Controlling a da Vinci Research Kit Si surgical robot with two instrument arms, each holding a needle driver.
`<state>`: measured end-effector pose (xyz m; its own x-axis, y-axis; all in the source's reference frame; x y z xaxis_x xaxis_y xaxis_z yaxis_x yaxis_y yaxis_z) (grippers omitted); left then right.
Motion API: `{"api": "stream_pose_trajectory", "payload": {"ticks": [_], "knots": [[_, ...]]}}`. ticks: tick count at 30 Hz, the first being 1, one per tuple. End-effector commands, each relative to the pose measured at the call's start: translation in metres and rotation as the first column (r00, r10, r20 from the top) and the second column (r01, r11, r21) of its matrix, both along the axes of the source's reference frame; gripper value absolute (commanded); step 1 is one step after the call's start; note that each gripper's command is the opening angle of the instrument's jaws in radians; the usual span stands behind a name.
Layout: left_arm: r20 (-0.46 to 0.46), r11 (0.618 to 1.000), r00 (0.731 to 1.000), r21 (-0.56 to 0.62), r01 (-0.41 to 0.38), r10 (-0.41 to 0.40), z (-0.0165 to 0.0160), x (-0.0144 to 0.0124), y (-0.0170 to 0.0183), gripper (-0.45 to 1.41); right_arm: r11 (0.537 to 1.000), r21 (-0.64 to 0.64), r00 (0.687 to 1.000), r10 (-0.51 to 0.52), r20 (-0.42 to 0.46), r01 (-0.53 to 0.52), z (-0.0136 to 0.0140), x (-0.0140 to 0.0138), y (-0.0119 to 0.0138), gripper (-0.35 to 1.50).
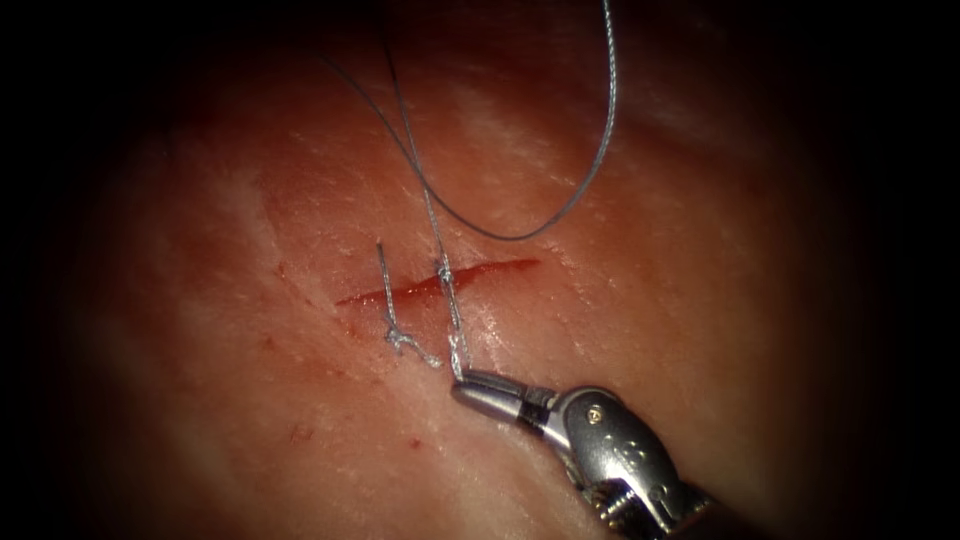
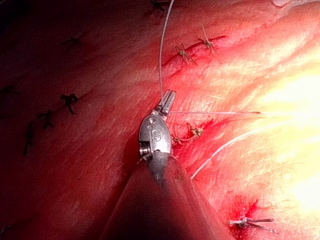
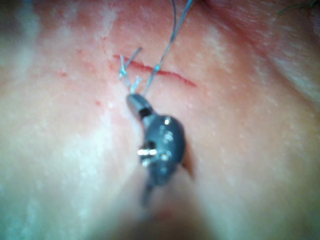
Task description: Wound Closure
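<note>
We are seeing the tissue (image 1: 700, 330) from above in the endoscope view, with the cut (image 1: 440, 282) lying as a short red line across its middle. The right end effector (image 1: 470, 385) is coming in from the lower right of that view, and its tip is resting just below the cut. Its two jaws are lying together, clamped on the short loose tail of the thread. From there the thread is running up across the cut, where we are seeing a small knot (image 1: 444, 270) sitting on the red line, and then it is rising out of the top of the view. A second strand is hanging in a wide loop (image 1: 560, 215) over the tissue above the cut. A finished stitch (image 1: 392, 322) with short cut ends is standing left of the held thread.

In the right wrist view the same end effector (image 3: 134, 99) is touching the tissue beside the cut (image 3: 170, 72).

In the left wrist view the left end effector (image 2: 167, 100) is holding its jaws together on a thread (image 2: 161, 50) that is going straight up from it. Several older stitches (image 2: 192, 131) are lying near it on the tissue (image 2: 90, 150).

We cannot tell where the needle is.
</note>
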<state>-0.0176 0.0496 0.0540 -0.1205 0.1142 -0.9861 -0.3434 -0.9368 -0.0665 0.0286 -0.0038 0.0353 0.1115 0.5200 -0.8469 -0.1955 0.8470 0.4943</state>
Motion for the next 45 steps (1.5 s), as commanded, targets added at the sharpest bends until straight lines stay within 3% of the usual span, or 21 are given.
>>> {"api": "stream_pose_trajectory", "payload": {"ticks": [1,6,7,8,10,11,14,18,21,26,37,45], "knots": [[0.003,1.0,1.0,-0.005,-0.001,0.001,0.0004,-0.0004,0.0007,-0.45,1.0,-0.01,1.0,-0.005,0.0,0.005,0.0004,0.0009,0.0002,-0.35],[0.024,1.0,1.0,0.014,-0.01,0.01,0.0,-0.0004,0.0001,-0.45,1.0,-0.018,1.0,0.026,0.007,-0.026,0.0005,0.0009,0.0,-0.35],[0.034,1.0,0.999,0.018,-0.017,0.016,-0.0002,-0.0005,-0.0002,-0.45,0.999,-0.019,0.999,0.043,0.02,-0.043,0.0004,0.001,0.0001,0.0],[0.052,0.999,0.998,0.033,-0.027,0.025,-0.0008,-0.0006,-0.0008,-0.45,0.998,-0.018,0.998,0.06,0.037,-0.059,0.0002,0.001,0.0003,0.99],[0.076,0.998,0.996,0.041,-0.044,0.041,-0.002,-0.0008,-0.0015,-0.45,0.998,-0.009,0.998,0.06,0.032,-0.06,-0.0005,0.0008,0.0002,1.4],[0.08,0.998,0.996,0.046,-0.05,0.046,-0.0027,-0.0009,-0.0017,-0.45,0.998,0.003,0.998,0.063,0.03,-0.064,-0.0008,0.0006,0.0001,1.43],[0.119,0.996,0.991,0.069,-0.062,0.053,-0.0058,-0.0013,-0.0021,-0.45,0.999,0.031,1.0,0.023,-0.004,-0.023,-0.0028,-0.0008,0.0001,1.43],[0.182,0.992,0.982,0.102,-0.076,0.057,-0.0112,-0.0016,-0.0017,-0.45,0.997,0.078,0.999,-0.015,-0.04,0.018,-0.0057,-0.0034,0.0017,1.24],[0.222,0.988,0.973,0.121,-0.095,0.066,-0.0177,-0.0021,-0.0017,-0.45,0.994,0.113,1.0,0.012,-0.021,-0.01,-0.0068,-0.0046,0.0053,1.18],[0.234,0.989,0.969,0.103,-0.103,0.076,-0.0221,-0.0026,-0.0023,-0.45,0.989,0.132,0.998,0.06,0.019,-0.062,-0.0058,-0.0042,0.0095,1.14],[0.263,0.989,0.961,0.097,-0.113,0.084,-0.0258,-0.0043,-0.0035,-0.45,0.975,0.175,0.99,0.13,0.058,-0.138,-0.0009,-0.0003,0.0149,1.11],[0.3,0.987,0.949,0.092,-0.132,0.099,-0.0279,-0.0052,-0.0035,-0.45,0.97,0.19,0.988,0.138,0.071,-0.149,0.0018,0.0025,0.0151,1.11]]}}
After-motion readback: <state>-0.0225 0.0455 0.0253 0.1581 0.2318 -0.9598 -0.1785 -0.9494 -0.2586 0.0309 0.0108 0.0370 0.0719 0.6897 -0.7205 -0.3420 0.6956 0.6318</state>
